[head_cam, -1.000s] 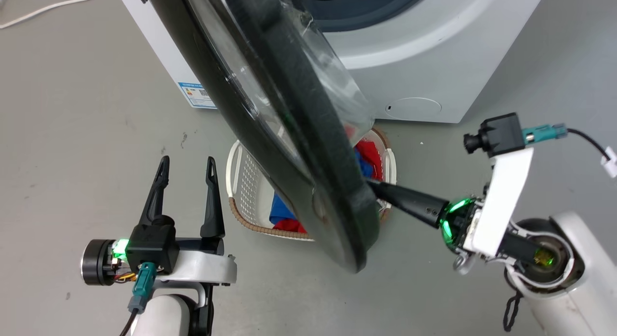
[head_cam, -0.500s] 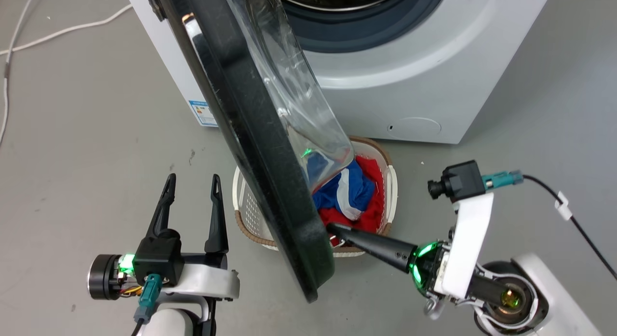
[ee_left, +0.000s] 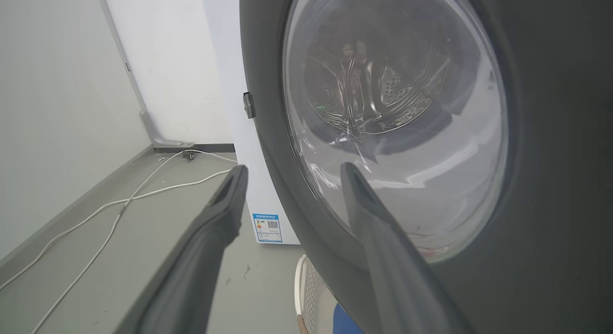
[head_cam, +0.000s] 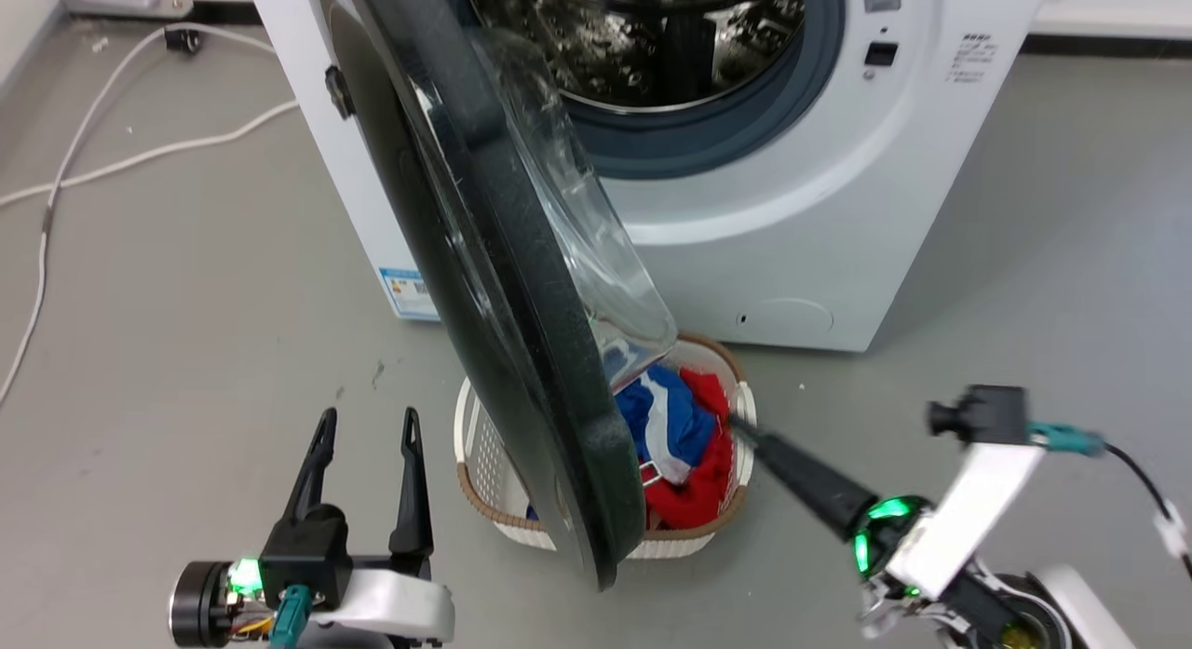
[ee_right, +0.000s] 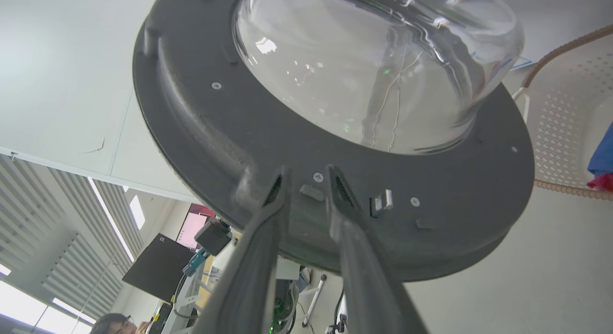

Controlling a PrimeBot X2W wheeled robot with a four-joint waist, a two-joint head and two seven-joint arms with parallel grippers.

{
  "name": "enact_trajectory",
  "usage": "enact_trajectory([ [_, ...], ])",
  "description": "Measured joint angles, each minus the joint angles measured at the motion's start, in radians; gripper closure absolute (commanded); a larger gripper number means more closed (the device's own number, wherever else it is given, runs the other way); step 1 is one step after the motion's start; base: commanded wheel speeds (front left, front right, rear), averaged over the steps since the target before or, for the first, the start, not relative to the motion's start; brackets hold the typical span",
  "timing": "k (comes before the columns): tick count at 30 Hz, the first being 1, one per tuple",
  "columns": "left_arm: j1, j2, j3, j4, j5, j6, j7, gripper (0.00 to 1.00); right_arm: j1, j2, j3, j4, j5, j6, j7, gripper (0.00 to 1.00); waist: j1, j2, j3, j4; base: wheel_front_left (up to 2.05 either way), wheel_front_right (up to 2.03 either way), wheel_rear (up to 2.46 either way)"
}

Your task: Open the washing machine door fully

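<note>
Right wrist view, right fingers [ee_right: 268, 238] slightly parted near washing machine door [ee_right: 215, 132] rim, left fingers [ee_left: 210, 238] spread

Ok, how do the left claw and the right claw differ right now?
The left claw is spread wide; the right claw has just a narrow gap. The left claw points at the outer face of the washing machine door; the right claw points at its inner side. Both are dark, two-fingered and hold nothing.
</note>
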Motion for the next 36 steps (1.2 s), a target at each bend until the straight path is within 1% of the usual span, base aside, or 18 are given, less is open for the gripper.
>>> enact_trajectory([
  [1,0.007,0.0,0.001,0.001,0.0,0.0,0.0,0.0,0.011,0.003,-0.017,-0.001,-0.004,0.0,-0.033,0.0,0.0,-0.0001,-0.009,-0.002,0.0,0.0,0.0],
  [3,0.019,0.0,0.003,0.002,0.0,-0.001,0.0,0.0,0.029,0.007,-0.048,-0.01,-0.014,0.0,-0.095,0.0,0.0,0.0,-0.027,-0.005,0.0,0.0,0.0],
  [7,0.046,0.0,0.014,0.002,0.001,-0.003,0.0,0.0,0.067,0.005,-0.102,-0.03,-0.097,0.0,-0.26,0.0,0.0,0.0,-0.065,-0.012,0.0,0.0,0.0],
  [9,0.058,0.0,0.018,0.002,0.002,-0.003,0.0,0.0,0.077,-0.025,-0.102,-0.029,-0.203,0.0,-0.35,0.0,0.0,0.0,-0.082,-0.017,0.0,0.0,0.0],
  [11,0.07,0.0,0.021,0.001,0.004,-0.004,0.0,0.0,0.089,-0.038,-0.104,-0.025,-0.282,0.0,-0.452,0.0,0.0,0.0,-0.097,-0.023,0.0,0.0,0.0],
  [14,0.081,0.0,0.028,-0.004,0.004,-0.003,0.0,0.0,0.094,-0.084,-0.088,0.003,-0.482,0.0,-0.605,0.0,0.0,0.0,-0.11,-0.035,0.0,0.0,0.0],
  [16,0.085,0.0,0.029,-0.006,0.004,-0.003,0.0,0.0,0.094,-0.091,-0.092,0.026,-0.586,0.0,-0.66,0.0,0.0,0.0,-0.117,-0.043,0.0,0.0,0.0],
  [20,0.097,0.0,0.031,-0.011,0.004,0.0,0.0,0.0,0.1,-0.072,-0.154,0.04,-0.846,0.0,-0.689,0.0,0.0,0.0,-0.127,-0.056,0.0,0.0,0.0],
  [22,0.104,0.0,0.032,-0.012,0.003,0.001,0.0,0.0,0.114,-0.032,-0.216,0.016,-0.983,0.001,-0.691,0.0,0.0,0.0,-0.13,-0.062,0.0,0.0,0.0],
  [25,0.104,0.0,0.031,-0.013,0.001,0.002,0.0,0.0,0.156,0.042,-0.277,-0.024,-1.141,0.001,-0.692,0.0,0.0,0.0,-0.133,-0.067,0.0,0.0,0.0],
  [27,0.105,0.0,0.029,-0.013,0.001,0.004,0.0,0.0,0.185,0.087,-0.308,-0.045,-1.217,0.001,-0.692,0.0,0.0,0.0,-0.136,-0.069,0.0,0.0,0.0],
  [30,0.107,0.0,0.027,-0.013,0.0,0.005,0.0,0.0,0.225,0.127,-0.34,-0.071,-1.309,0.001,-0.692,0.0,0.0,0.0,-0.139,-0.069,0.0,0.0,0.0],
  [32,0.107,0.0,0.023,-0.014,0.0,0.005,0.0,0.0,0.255,0.154,-0.362,-0.073,-1.327,0.001,-0.692,0.0,0.0001,0.0,-0.141,-0.068,0.0,0.0,0.0],
  [36,0.107,0.0,0.02,-0.014,-0.001,0.005,0.0,0.0,0.29,0.173,-0.38,-0.073,-1.382,0.001,-0.692,0.0,0.0001,0.0,-0.138,-0.063,0.0,0.0,0.0],
])
